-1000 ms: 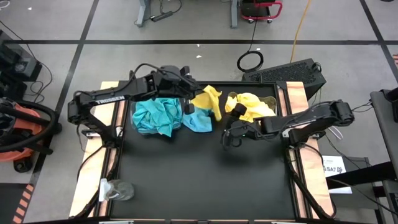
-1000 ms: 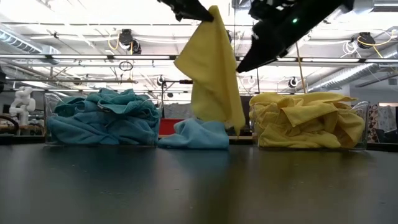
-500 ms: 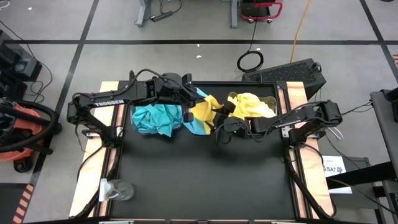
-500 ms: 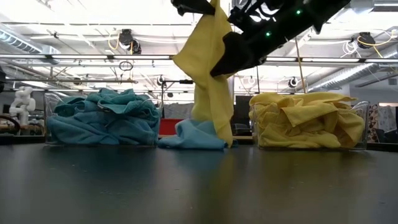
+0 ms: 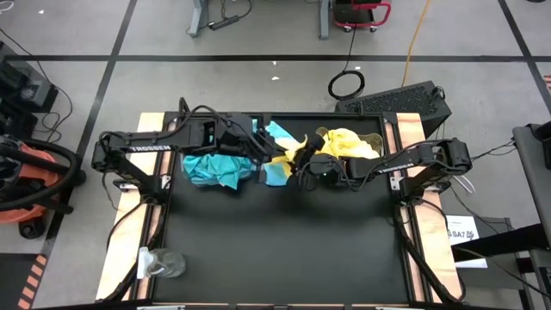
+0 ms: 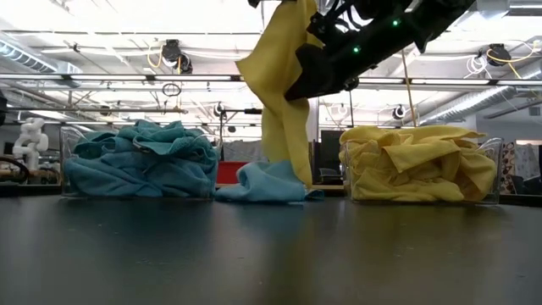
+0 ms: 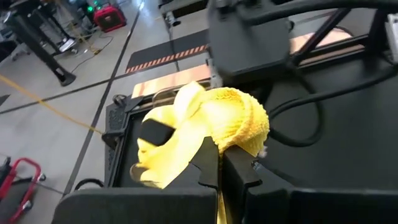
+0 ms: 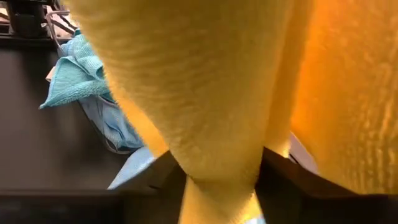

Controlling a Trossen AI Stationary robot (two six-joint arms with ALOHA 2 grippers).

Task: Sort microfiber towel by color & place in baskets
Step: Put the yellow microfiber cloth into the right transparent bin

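Note:
A yellow microfiber towel (image 6: 284, 102) hangs between the two baskets, held by my left gripper. My left gripper (image 5: 263, 155) is shut on its top. My right gripper (image 5: 298, 165) reaches in from the right at mid height. The left basket (image 6: 140, 165) holds teal towels and the right basket (image 6: 419, 165) holds yellow ones. A loose teal towel (image 6: 267, 182) lies on the table under the hanging one. My left gripper pinches the yellow towel's upper end (image 7: 219, 146) between its two fingers, coming slanting down from the table's left. The towel hangs below, and its lower end (image 6: 292, 174) reaches the loose teal towel. My right gripper has a bunched fold of the towel's middle (image 8: 217, 168) between its fingers (image 8: 283, 177). It comes from the table's right, slanting slightly down, across the hanging cloth.
Another teal towel (image 5: 277, 133) lies behind the grippers at the far edge. A clear cup (image 5: 164, 263) stands at the near left. The near half of the black table (image 5: 284, 250) is free room.
My right gripper has gone toward the table's left and a little down, up to the hanging yellow towel, and is closing on its middle. My left gripper has carried the towel's top a little toward the near edge. The towel's lower end has come down onto the loose teal towel.

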